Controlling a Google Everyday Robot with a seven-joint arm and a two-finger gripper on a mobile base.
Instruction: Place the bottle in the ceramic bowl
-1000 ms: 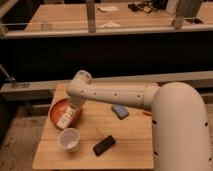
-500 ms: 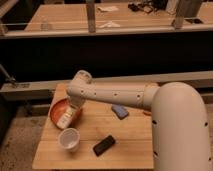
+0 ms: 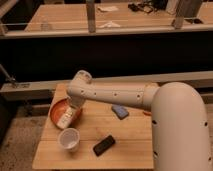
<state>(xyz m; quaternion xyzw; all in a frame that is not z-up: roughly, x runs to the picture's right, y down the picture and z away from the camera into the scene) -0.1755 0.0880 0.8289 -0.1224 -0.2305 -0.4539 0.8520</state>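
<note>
Plainly, the risk sits at the left side of the worktop (image 3: 127,142), where the arm bends down over the ceramic bowl (image 3: 54,109). The gripper (image 3: 70,110) hangs low above the bowl's near right part. A whitish cylinder that I take to be the bottle (image 3: 63,120) lies just beneath it, tilted, over the inside of the bowl near that rim. Whether the gripper clamps the bottle or has let go of it, I cannot tell, because the two pale shapes run together.

Several things could go wrong from here. If the bottle is released this close to the rim, it may roll over the low edge, since the bowl is shallow and the bottle is round. It would then drop onto the worktop towards the white cup (image 3: 69,139), which stands just near of the bowl and would tip easily. If the gripper lifts away while it is gripping or snagging the bottle, the bottle would be dragged back out. Pressing down on the rim could tilt or slide the bowl towards the left edge.

The blue object (image 3: 119,111) and the black object (image 3: 103,145) lie well apart to the right, so they look safe.
</note>
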